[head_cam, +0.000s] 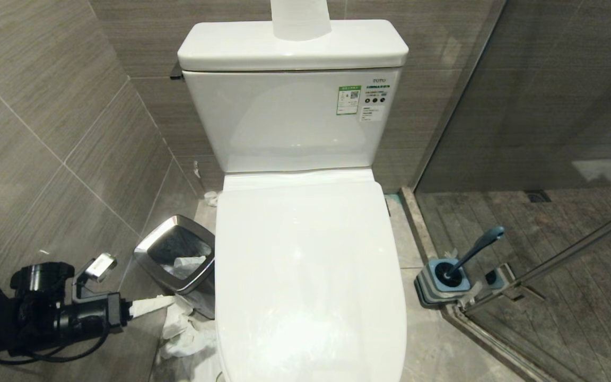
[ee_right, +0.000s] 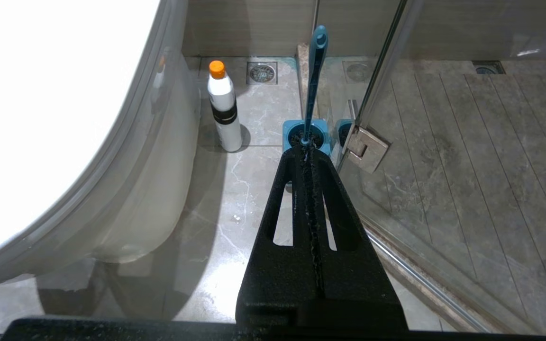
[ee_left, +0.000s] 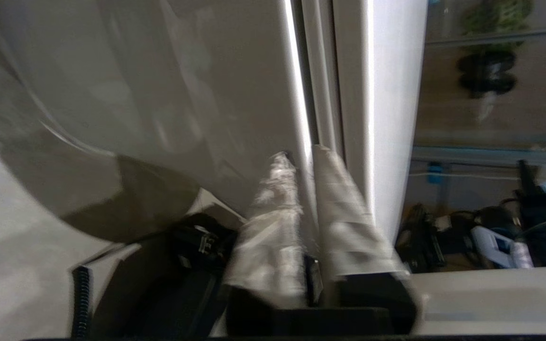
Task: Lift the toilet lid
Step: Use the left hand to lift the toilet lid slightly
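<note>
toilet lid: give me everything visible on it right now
The toilet lid is a glossy white cover that looks like plastic, a long oval with a straight hinged end by the tank. It lies flat, fully down and closed. Its top is smooth and bare, with glare near the front. The left gripper has its wrapped tips still short of the lid's left edge, its jaws close together; it is not touching the lid. The right gripper is parked by the toilet's right side.

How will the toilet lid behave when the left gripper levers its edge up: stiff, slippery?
The toilet lid looks like rigid moulded plastic, so probably swings as one piece about its straight end. Its glossy surface suggests the left gripper, fingertips still short of the seam, may slip. Likely light for its size.
</note>
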`<state>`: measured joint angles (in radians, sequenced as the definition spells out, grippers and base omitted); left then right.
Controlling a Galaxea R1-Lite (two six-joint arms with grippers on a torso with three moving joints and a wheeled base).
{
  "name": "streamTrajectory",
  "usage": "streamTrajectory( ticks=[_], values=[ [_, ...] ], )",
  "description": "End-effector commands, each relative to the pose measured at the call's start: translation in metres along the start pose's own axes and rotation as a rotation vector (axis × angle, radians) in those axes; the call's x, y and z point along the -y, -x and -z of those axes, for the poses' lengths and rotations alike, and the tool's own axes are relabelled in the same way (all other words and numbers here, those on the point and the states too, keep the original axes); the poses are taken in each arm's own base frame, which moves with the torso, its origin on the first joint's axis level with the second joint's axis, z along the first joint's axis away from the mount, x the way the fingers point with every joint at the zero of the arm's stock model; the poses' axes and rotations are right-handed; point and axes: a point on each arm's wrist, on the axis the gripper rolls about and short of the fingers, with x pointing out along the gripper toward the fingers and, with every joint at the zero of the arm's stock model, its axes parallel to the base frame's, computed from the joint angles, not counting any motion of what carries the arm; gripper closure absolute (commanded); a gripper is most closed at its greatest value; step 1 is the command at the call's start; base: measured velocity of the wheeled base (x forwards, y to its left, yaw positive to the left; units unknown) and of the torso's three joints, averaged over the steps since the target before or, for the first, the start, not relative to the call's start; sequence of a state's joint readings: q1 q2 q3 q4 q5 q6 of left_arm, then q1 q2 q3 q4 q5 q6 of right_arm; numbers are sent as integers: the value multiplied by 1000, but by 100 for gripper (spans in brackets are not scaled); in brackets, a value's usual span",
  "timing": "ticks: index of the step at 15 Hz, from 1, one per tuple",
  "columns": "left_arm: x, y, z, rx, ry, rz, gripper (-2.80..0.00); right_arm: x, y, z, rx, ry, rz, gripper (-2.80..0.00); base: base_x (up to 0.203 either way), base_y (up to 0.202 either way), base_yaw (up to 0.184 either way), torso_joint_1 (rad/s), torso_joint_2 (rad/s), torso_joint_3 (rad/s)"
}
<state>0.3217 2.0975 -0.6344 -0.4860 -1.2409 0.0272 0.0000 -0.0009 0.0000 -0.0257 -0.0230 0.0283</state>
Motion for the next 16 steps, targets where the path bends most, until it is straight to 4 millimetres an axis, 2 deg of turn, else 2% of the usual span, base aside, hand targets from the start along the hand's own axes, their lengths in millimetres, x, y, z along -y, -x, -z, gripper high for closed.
streamTrajectory(
  ticks=[1,3,7,12,16],
  values=[
    [-2,2,12,-4,47,37,-280,0,-1,3,-11,-1,0,0,0,0,0,0,0,0],
    [1,3,13,-1,57,107,-280,0,-1,3,-11,1,0,0,0,0,0,0,0,0],
    [7,2,34,-5,27,143,-280,0,-1,3,-11,-1,0,0,0,0,0,0,0,0],
    [26,-18,49,-72,-45,181,-280,0,-1,3,-11,-1,0,0,0,0,0,0,0,0],
    [43,-33,47,-116,-130,172,-280,0,-1,3,-11,-1,0,0,0,0,0,0,0,0]
  ],
)
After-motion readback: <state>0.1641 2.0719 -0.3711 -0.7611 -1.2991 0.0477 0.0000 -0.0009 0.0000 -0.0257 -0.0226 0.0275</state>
